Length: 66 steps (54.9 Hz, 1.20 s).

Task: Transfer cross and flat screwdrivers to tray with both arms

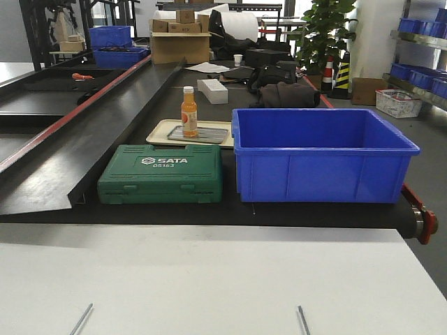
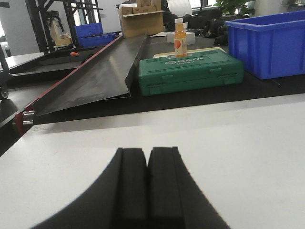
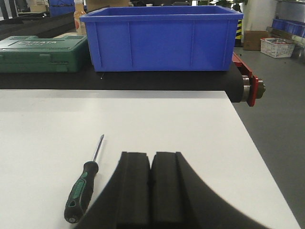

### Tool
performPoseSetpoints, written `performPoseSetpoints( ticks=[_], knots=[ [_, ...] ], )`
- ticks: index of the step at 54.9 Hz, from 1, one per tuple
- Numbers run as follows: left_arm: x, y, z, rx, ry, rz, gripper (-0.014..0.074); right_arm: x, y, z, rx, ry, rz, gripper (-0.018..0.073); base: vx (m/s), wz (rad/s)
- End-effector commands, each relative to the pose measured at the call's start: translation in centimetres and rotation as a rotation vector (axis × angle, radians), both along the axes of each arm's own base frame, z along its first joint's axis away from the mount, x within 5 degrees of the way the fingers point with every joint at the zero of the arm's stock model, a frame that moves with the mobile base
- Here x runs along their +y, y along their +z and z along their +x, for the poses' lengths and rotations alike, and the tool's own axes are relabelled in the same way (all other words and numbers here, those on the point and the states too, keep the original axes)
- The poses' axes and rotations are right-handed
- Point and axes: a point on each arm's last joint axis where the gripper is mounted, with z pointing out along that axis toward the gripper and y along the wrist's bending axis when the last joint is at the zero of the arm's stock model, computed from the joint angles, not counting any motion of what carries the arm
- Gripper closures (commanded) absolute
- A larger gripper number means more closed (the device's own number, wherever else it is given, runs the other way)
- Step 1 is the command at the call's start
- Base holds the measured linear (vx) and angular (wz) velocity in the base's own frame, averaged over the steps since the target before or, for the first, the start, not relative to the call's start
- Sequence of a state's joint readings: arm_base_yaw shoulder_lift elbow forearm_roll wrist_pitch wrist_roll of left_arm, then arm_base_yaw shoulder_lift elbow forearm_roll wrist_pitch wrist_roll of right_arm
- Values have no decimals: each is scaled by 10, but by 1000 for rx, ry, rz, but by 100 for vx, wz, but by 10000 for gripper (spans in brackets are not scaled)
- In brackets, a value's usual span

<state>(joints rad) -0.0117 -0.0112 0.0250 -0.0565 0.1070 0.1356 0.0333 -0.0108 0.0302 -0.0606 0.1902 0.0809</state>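
One screwdriver (image 3: 81,190) with a black-and-green handle lies on the white table, just left of my right gripper (image 3: 152,155), its shaft pointing away from me. That gripper is shut with nothing in it. In the front view only two silver shafts show at the bottom edge, the left screwdriver (image 1: 82,319) and the right screwdriver (image 1: 302,319). My left gripper (image 2: 147,150) is shut and empty above bare white table; no screwdriver shows in its view. The tray is out of view. Neither gripper appears in the front view.
Beyond the table's far edge runs a black conveyor (image 1: 230,209). It carries a green SATA tool case (image 1: 160,174) and a deep blue crate (image 1: 321,157). Behind the case sits a beige platter (image 1: 159,132) with an orange bottle (image 1: 188,112). The table's right edge (image 3: 252,143) drops to the floor.
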Motion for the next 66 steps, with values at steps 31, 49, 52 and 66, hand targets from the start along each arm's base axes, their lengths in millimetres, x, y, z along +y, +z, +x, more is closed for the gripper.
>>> performPoseSetpoints(
  ticks=[31,49,52,66],
  knots=[
    [0,16,-2,-113,4,-10,594,0,5,0,-82,1,-10,567,0,0],
    [1,26,-3,-219,10,-10,594,2,26,-1,-309,16,-3,567,0,0],
    [1,32,-4,-275,8,-56,594,2,35,-3,-383,20,-2,567,0,0],
    [1,96,-7,-360,-15,-190,594,1,119,-12,-458,6,-43,567,0,0]
  ],
)
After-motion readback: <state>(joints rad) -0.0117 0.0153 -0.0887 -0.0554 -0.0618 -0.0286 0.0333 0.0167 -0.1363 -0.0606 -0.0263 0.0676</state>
